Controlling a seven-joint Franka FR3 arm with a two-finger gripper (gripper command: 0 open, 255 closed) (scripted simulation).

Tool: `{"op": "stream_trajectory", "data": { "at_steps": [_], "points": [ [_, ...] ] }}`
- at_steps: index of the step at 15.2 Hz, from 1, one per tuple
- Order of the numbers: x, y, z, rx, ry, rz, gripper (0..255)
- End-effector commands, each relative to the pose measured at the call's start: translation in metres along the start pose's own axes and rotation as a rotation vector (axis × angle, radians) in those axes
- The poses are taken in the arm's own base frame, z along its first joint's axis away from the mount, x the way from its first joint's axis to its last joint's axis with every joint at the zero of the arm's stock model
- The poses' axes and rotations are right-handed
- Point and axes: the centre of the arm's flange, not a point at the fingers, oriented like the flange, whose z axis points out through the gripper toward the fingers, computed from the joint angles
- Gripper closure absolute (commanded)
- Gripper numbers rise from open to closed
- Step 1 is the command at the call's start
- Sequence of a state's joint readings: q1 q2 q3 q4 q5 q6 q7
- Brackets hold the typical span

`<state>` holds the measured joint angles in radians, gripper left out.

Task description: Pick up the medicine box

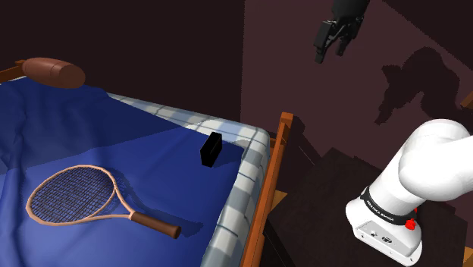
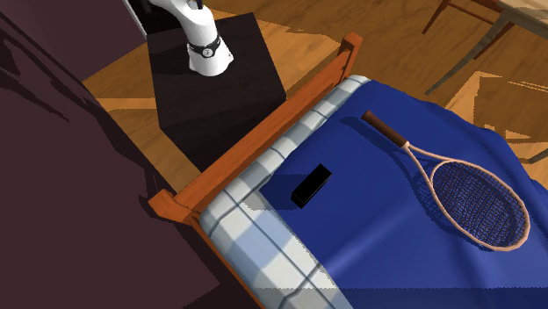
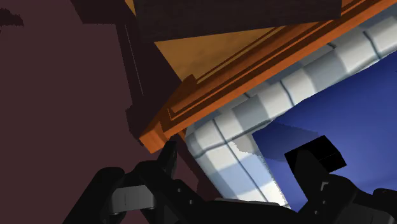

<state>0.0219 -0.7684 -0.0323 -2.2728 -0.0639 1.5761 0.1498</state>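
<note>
The medicine box [image 1: 211,149] is a small, plain black box standing on the blue bed cover [image 1: 114,144], close to the bed's corner by the wooden frame. In the second exterior view the medicine box [image 2: 312,185] lies near the checked mattress edge. My gripper [image 1: 330,54] hangs high in the air, well above the box and off to the shoulder view's right, past the bed frame. Its fingers stand apart with nothing between them. From the wrist, the gripper [image 3: 245,175] looks down on the bed corner, and the box [image 3: 313,154] shows just above one fingertip.
A tennis racket [image 1: 76,199] lies on the cover, further from the frame than the box. A brown bolster [image 1: 53,72] sits at the bed's far end. The orange wooden frame [image 1: 274,174] runs between bed and dark stand [image 2: 215,83]. A dark wall [image 2: 61,176] rises beside them.
</note>
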Motion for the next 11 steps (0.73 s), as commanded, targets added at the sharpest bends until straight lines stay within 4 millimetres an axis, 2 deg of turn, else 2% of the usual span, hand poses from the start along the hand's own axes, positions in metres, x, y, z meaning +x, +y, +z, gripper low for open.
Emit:
{"op": "stream_trajectory", "data": {
  "at_steps": [1, 11],
  "points": [
    [0.000, 0.000, 0.000, 0.000, 0.000, 0.000, 0],
    [0.046, -0.079, 0.096, 0.000, -0.016, 0.180, 0]
  ]
}}
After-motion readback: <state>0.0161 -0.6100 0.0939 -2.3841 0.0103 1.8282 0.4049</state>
